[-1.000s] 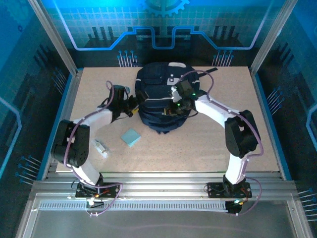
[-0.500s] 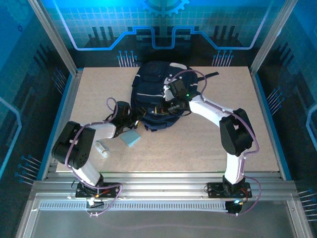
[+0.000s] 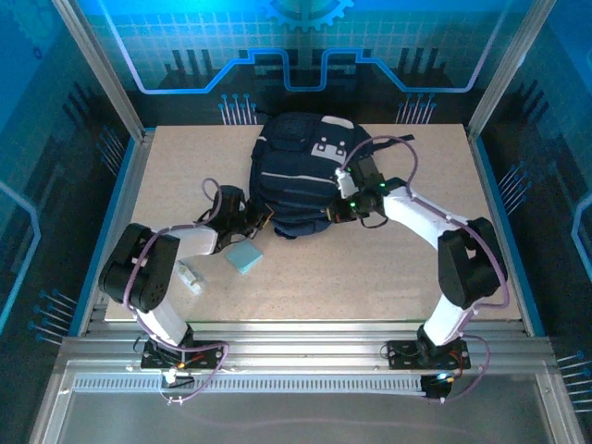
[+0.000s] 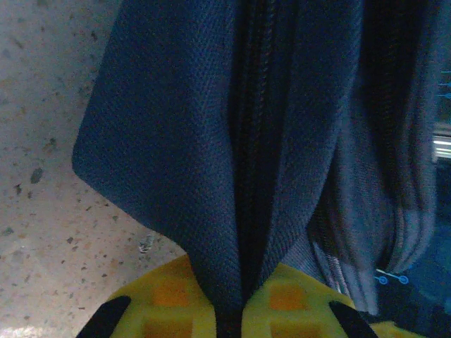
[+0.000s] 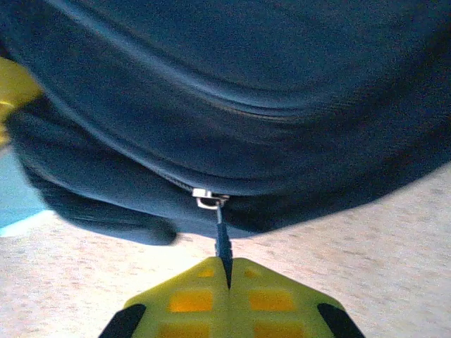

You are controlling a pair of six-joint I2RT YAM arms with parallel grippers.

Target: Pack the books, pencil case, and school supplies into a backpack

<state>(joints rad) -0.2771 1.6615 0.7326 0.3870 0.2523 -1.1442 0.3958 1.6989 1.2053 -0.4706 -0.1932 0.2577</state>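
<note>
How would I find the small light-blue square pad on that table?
Start at the big dark navy fabric backpack on the speckled beige table. Just off its near-left edge lies the small light-blue square pad. Its flat blue square shape sets it apart from the small whitish object further left.

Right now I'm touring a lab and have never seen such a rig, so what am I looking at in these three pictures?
Two white robot arms are bolted at the near edge of a table. The wide picture comes from a fixed camera above and behind them; the two close-ups come from a camera on each wrist, its yellow fingers at the bottom. On the table lie a dark backpack, a small blue pad and a small pale thing I cannot identify. The left hand pinches a fold of the backpack's fabric beside a zip. The right hand is shut on the zip pull.
</note>
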